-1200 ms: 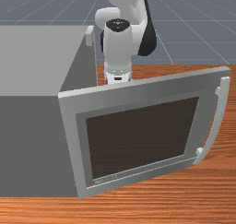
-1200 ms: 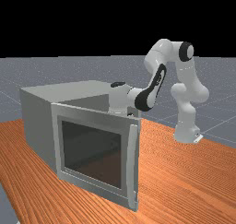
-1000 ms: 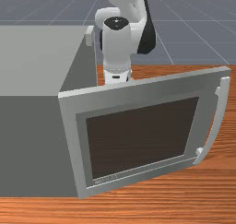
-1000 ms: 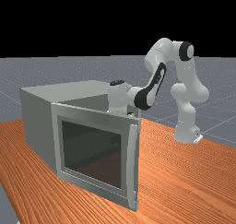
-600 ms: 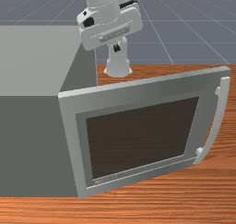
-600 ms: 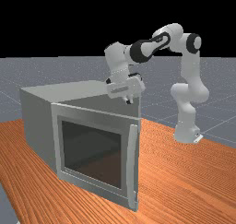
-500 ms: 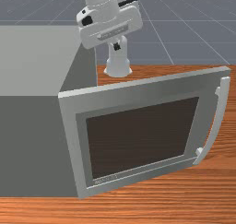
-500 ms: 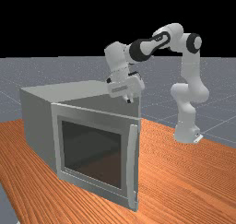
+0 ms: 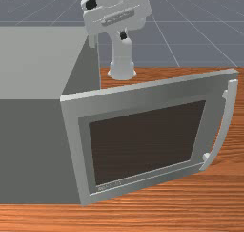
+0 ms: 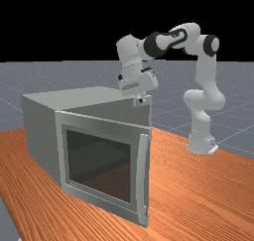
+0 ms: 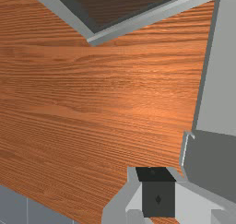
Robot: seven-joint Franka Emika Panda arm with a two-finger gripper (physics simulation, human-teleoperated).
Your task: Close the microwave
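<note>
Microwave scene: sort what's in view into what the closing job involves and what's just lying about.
For the job:
- door, standing open
- handle on it
- microwave body
- tool, raised behind the door

Just there, nothing loose:
- wooden table
- grey floor

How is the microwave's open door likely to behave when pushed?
The door likely swings rather than slides, since one upright edge meets the microwave body. It looks stiff, flat and straight-edged, so it probably won't bend.

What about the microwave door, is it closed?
No, the door stands out at an angle from the microwave's body.
</note>
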